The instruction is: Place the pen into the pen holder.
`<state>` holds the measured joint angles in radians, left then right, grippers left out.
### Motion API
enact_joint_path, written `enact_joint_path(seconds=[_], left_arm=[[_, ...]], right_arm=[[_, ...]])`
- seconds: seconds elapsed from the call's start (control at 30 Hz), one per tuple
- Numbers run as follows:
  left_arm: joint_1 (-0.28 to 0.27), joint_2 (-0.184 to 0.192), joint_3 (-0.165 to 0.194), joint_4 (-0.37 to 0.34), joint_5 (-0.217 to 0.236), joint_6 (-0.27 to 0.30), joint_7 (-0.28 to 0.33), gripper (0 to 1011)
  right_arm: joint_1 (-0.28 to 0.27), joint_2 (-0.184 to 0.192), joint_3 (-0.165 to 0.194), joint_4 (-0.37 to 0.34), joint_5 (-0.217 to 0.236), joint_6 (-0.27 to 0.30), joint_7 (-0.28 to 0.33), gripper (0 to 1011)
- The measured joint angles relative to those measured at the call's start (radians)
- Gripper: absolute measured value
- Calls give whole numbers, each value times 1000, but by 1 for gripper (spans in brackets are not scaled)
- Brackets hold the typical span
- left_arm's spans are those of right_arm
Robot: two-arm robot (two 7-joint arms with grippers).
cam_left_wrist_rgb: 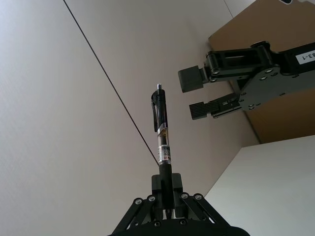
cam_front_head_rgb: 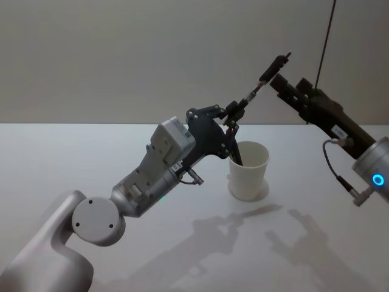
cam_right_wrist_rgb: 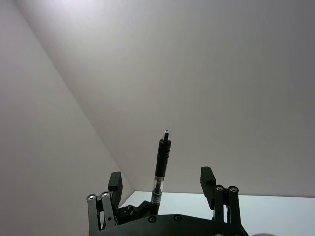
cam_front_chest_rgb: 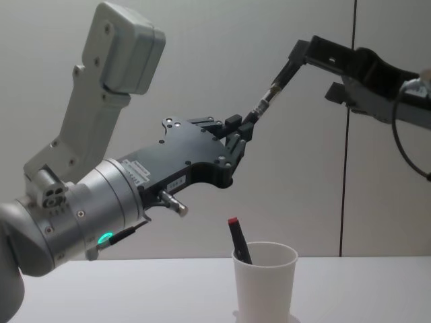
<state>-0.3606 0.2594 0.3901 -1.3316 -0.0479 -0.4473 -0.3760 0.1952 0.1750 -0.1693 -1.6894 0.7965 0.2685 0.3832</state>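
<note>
- Pen [cam_front_head_rgb: 258, 85]: its lower end is pinched between the fingers of the left gripper [cam_front_head_rgb: 234, 113]. The long axis slants up toward the robot's right, clip and clicker end uppermost.
- Pen holder [cam_front_head_rgb: 249, 173] stands upright on the table [cam_front_head_rgb: 91, 152], below those fingers, with a second, red-topped pen [cam_front_chest_rgb: 237, 239] leaning inside.
- Right gripper [cam_right_wrist_rgb: 161, 177]: fingers spread, both still short of the pen's upper end, apart from it.
</note>
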Motion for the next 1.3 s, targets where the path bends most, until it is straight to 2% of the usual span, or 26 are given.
enact_joint_path(seconds=[0.43,0.8,1.0,1.03,1.07,1.1,1.13,1.27,1.3], left_arm=[[0,0,0,0,0,0,0,125],[0,0,0,0,0,0,0,124],[0,0,0,0,0,0,0,124],[0,0,0,0,0,0,0,124],[0,0,0,0,0,0,0,124],[0,0,0,0,0,0,0,125],[0,0,0,0,0,0,0,124],[0,0,0,0,0,0,0,124],[0,0,0,0,0,0,0,125]], right_arm=[[30,-23,-20,3,-6,12,-73,1002],[63,-43,-35,32,-21,16,-105,1000],[76,-49,-40,44,-25,16,-113,870],[79,-51,-41,47,-25,16,-115,818],[80,-51,-41,48,-25,16,-115,818],[82,-52,-42,49,-25,15,-117,766],[82,-52,-42,49,-25,15,-117,766],[88,-53,-44,53,-24,12,-121,630],[89,-53,-45,54,-23,11,-122,566]])
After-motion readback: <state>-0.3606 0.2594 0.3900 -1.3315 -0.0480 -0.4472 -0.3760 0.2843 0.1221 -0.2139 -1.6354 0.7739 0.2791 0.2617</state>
